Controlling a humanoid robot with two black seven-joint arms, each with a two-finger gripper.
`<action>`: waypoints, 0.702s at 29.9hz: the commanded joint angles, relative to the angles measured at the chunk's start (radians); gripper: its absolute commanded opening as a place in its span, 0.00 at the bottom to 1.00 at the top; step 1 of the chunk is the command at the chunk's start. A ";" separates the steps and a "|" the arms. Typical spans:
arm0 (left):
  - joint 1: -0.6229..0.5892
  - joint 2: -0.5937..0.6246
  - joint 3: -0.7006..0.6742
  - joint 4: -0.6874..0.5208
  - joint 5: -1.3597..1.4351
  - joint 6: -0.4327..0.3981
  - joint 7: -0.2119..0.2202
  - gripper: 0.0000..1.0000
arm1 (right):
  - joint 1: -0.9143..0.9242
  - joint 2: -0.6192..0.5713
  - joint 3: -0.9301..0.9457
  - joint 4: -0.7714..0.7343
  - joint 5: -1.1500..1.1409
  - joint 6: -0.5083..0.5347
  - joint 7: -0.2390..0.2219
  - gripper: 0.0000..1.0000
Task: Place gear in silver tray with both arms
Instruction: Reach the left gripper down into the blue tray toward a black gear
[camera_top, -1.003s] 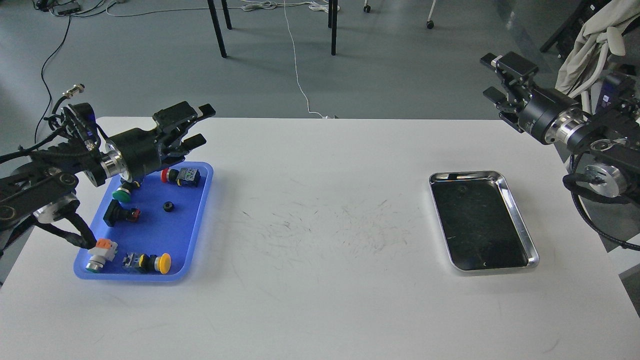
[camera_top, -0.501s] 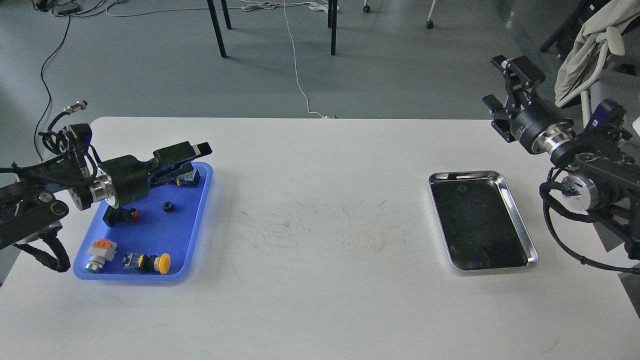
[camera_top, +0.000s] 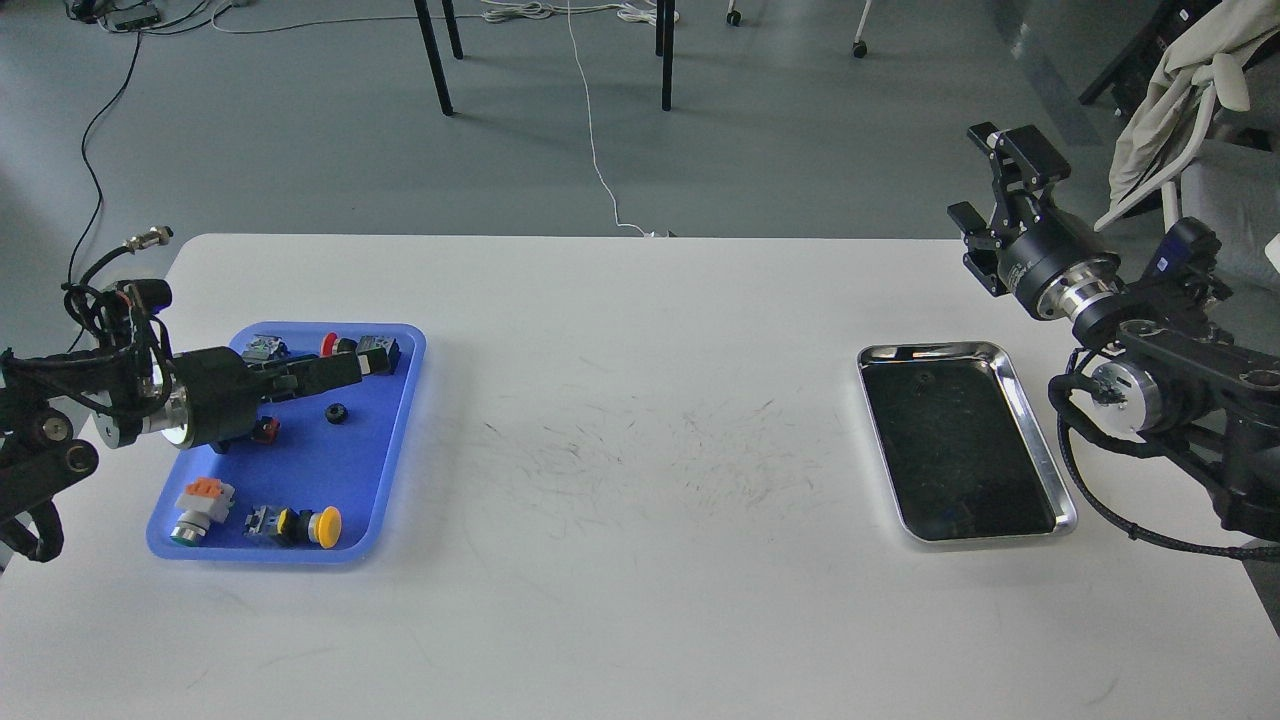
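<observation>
The gear (camera_top: 337, 412) is a small black ring lying in the middle of the blue plastic tray (camera_top: 395, 455) at the left. My left gripper (camera_top: 345, 371) lies low over that tray, pointing right, just above and behind the gear; its dark fingers merge, so I cannot tell its state. The silver tray (camera_top: 1040, 440) lies at the right with nothing in it. My right gripper (camera_top: 988, 185) hovers beyond the table's far right corner, above and behind the silver tray, with its jaws apart and nothing between them.
The blue tray also holds several push-button switches: a yellow one (camera_top: 322, 526), a grey and orange one (camera_top: 203, 498), a red-capped one (camera_top: 350, 347). Table legs and cables stand on the floor behind. A beige cloth (camera_top: 1190, 90) hangs at the far right.
My left arm has dropped and drawn back left, bringing its gripper down low over the blue tray. My right gripper has swung a little left and tilted upward.
</observation>
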 joint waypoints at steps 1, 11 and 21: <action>0.007 -0.014 0.001 0.023 0.130 0.056 0.000 0.79 | 0.000 0.013 0.013 -0.005 0.002 -0.002 0.000 0.96; 0.018 -0.060 0.004 0.118 0.281 0.102 0.000 0.74 | 0.001 0.014 0.024 -0.005 0.002 -0.032 0.000 0.96; 0.036 -0.078 0.009 0.193 0.358 0.134 0.000 0.71 | -0.022 0.014 0.072 -0.002 0.104 -0.042 0.000 0.96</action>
